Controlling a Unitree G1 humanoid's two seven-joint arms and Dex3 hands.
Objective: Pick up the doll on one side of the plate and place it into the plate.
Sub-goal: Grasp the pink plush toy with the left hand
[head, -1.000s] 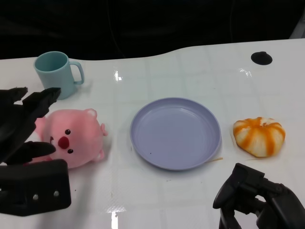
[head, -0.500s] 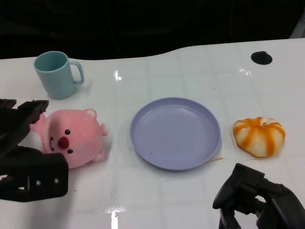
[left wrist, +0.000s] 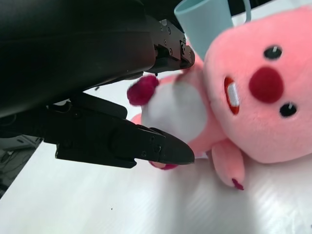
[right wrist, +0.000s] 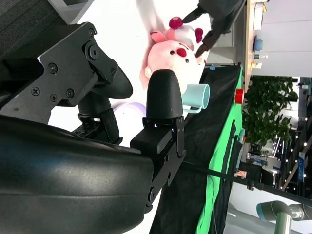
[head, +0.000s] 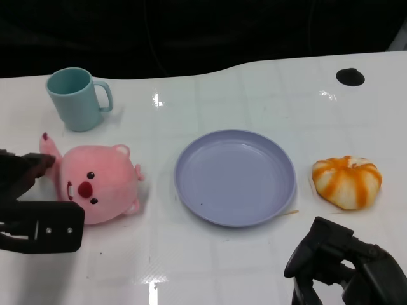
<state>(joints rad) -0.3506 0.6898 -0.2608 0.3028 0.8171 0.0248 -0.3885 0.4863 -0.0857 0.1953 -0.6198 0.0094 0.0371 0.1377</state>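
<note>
Pink doll lies at frame left, its body between the left hand's spread, ungrasping fingers, plate rightward.

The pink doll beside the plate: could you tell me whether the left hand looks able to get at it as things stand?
Probably yes: the left hand is right beside the pink doll, with nothing between them.

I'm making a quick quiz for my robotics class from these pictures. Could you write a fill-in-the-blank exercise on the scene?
1. The pink doll lies on the plate's ____ side in the head view.
2. The mug beyond the doll is ____ in colour.
3. The hand nearest the doll is the robot's ____ hand.
4. The plate holds ____.

Missing words: left; teal; left; nothing
</note>
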